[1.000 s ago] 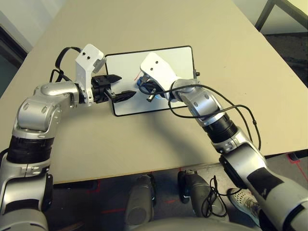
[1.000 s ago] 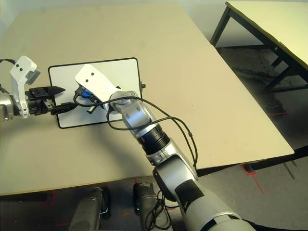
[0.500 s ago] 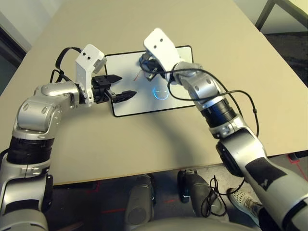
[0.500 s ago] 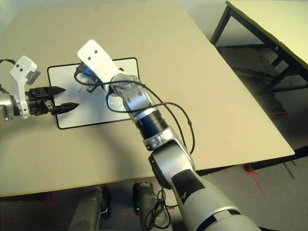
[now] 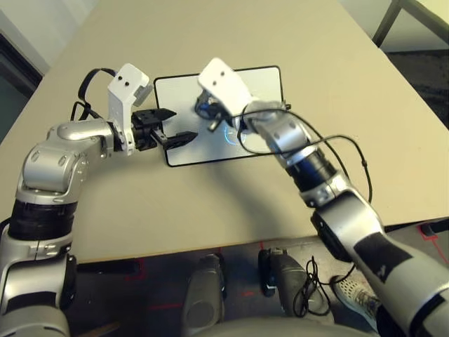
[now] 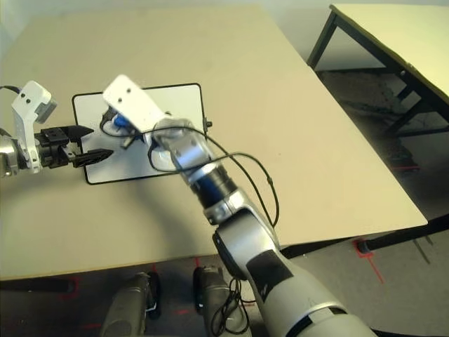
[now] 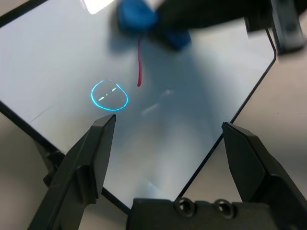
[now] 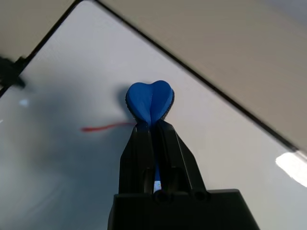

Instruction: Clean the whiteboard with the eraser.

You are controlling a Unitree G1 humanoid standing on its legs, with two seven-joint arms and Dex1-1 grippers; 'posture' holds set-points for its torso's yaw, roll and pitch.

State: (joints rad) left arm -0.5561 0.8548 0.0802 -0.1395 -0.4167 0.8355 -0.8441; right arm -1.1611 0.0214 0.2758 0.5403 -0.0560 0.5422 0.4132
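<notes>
1. The right jaws point(image 8: 152, 125) are clamped tight on the eraser point(image 8: 149, 102), whose blue end bulges out past the black fingertips point(image 8: 139, 143), just beside the end of a short red stroke point(image 8: 103, 128) on the whiteboard point(image 5: 184, 95).
2. Against half a second ago, the right jaws and eraser sit lower and further left in the left eye view, over the board's upper middle rather than at its top edge; a second ago they were lower, near the board's centre.
3. The left jaws point(image 5: 174, 124) are spread wide and hold nothing, poised over the whiteboard's left part, where they were a second ago.
4. In the left wrist view a cyan ring of reflected light lies between the red stroke and the left finger point(image 7: 91, 158).
5. The whiteboard lies flat on the tabletop point(image 5: 295, 42) at the upper centre of the left eye view, its black frame unbroken along the right and bottom sides.
6. Bare tabletop stretches above and to the right of the board, and below it toward the near edge.
7. A second table point(image 6: 393, 35) stands at the upper right of the right eye view, apart across a gap of floor.
</notes>
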